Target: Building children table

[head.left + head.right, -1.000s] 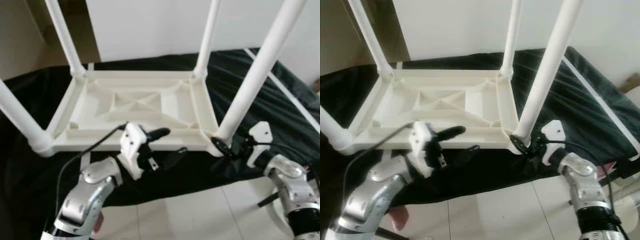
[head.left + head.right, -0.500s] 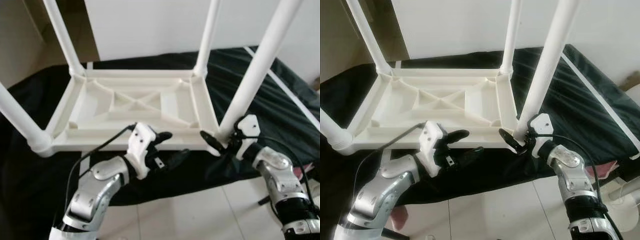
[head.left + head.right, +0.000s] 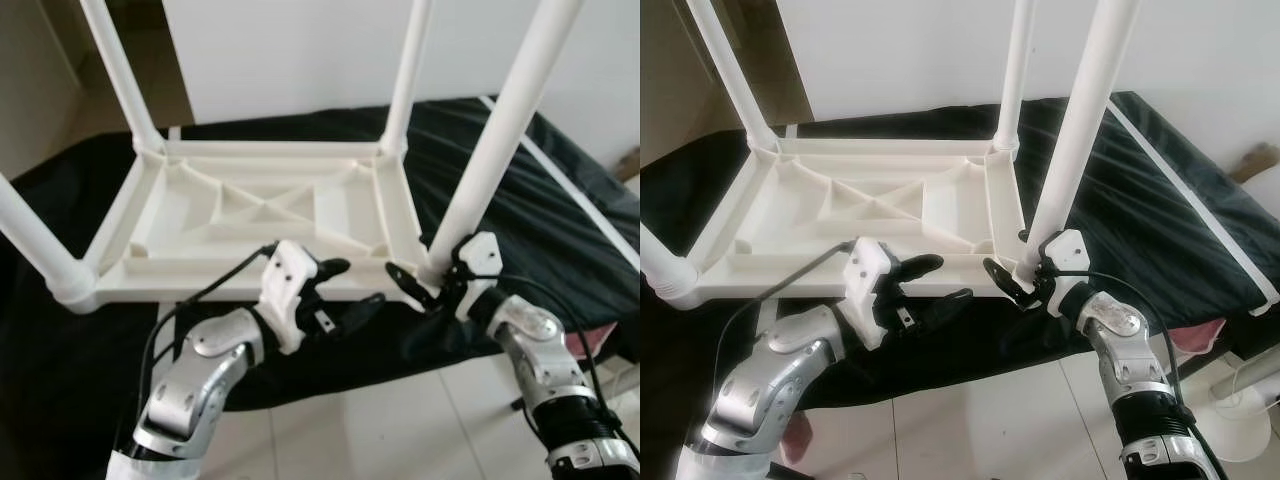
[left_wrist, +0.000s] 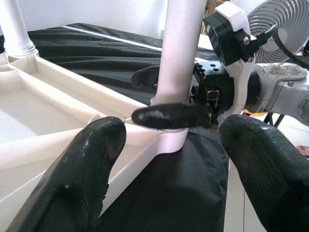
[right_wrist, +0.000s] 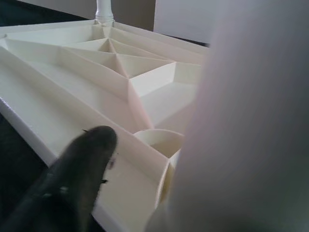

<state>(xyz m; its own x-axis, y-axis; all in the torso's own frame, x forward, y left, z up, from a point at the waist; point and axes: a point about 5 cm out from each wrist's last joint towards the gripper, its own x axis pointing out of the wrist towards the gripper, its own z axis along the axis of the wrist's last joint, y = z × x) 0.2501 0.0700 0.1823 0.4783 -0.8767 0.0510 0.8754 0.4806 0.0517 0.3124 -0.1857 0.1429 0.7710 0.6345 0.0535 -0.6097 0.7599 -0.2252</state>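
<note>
While the white plastic children's table [image 3: 270, 215] lies upside down on the black sheet-covered bed [image 3: 560, 210], its ribbed underside facing up and its four round white legs rising from the corners, both arms are in at the near edge; the right gripper [image 3: 425, 285] sits at the base of the near right leg [image 3: 490, 150], one black finger [image 4: 169, 116] lying across the front of the leg's socket and the other behind it, so the fingers straddle the leg, though whether they squeeze it I cannot tell; the left gripper [image 3: 345, 290] hovers just in front of the table's near rim, fingers spread wide apart with nothing between them, pointing towards that same corner; pale tiled floor [image 3: 400, 420] shows below the bed's edge.
</note>
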